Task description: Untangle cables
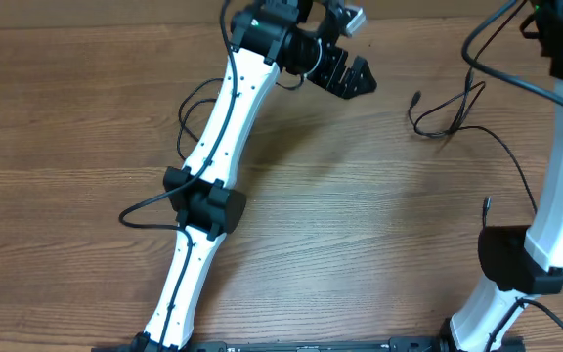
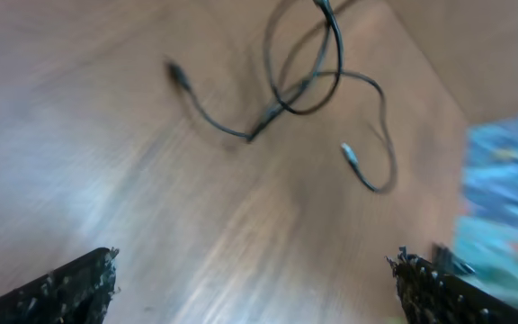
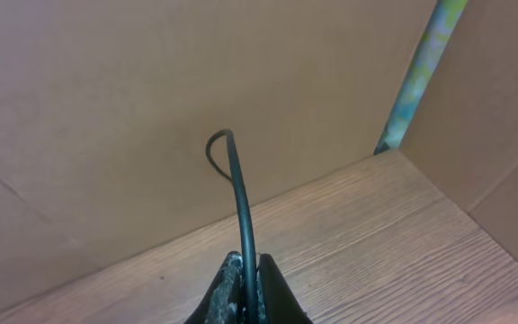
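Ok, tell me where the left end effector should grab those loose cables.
Take the cables by the free tail behind its plug, clear of the crossed loops, probably from above: it lies flat on the table, so the open left end effector can straddle it.

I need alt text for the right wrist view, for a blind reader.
The right gripper is shut on a thin black cable, which rises and curls over at its top. Behind are a wooden table and a brown cardboard wall.
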Tool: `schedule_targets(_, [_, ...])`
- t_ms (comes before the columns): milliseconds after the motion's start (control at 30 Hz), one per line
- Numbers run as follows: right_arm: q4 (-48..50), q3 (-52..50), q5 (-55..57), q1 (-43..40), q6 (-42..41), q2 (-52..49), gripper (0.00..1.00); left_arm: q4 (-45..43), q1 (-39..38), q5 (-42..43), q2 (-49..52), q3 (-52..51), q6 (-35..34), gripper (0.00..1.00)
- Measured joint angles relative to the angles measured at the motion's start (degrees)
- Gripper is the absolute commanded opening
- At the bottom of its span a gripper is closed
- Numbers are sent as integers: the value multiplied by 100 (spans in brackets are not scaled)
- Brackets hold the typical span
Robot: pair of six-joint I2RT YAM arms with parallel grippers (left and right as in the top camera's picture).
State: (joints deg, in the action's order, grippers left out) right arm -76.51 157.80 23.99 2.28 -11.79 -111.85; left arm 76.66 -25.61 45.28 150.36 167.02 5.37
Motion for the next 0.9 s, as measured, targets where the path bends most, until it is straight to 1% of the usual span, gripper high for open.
schedule_targets(233, [-4,0,-92,2,0,160,4,-116,-356,1410,817,-13,540,100])
schedule_targets(333, [-2,0,-127,4,0,201,4,-264,-619,1838,1049,-46,809,99])
schedule_targets(467, [-4,0,-291,7,0,232,4,-597,-953,1969,1097,-70,1121,100])
schedule_targets(600, [-4,0,-564,7,-2,236,4,-688,-1226,1762,1097,-66,1298,100])
schedule_targets(633, [-7,0,-608,7,0,236,4,-695,-1272,1711,1097,-66,1342,97])
schedule_targets(667, [-4,0,-632,7,0,236,4,-717,-1309,1663,1097,-66,1397,89])
schedule_targets(700, [-7,0,-671,7,0,236,4,-741,-1342,1613,1097,-66,1443,75])
schedule_targets(733, [-4,0,-688,7,0,236,4,-748,-1360,1552,1097,-66,1491,43])
schedule_targets(767, [-7,0,-710,7,0,236,4,-748,-1370,1456,1097,-66,1497,17])
schedule_targets(800, [-13,0,-728,7,2,236,4,-750,-1377,1366,1097,-66,1510,4])
schedule_targets(900, [-28,0,-752,7,0,236,4,-752,-1373,1093,1097,-66,1521,4])
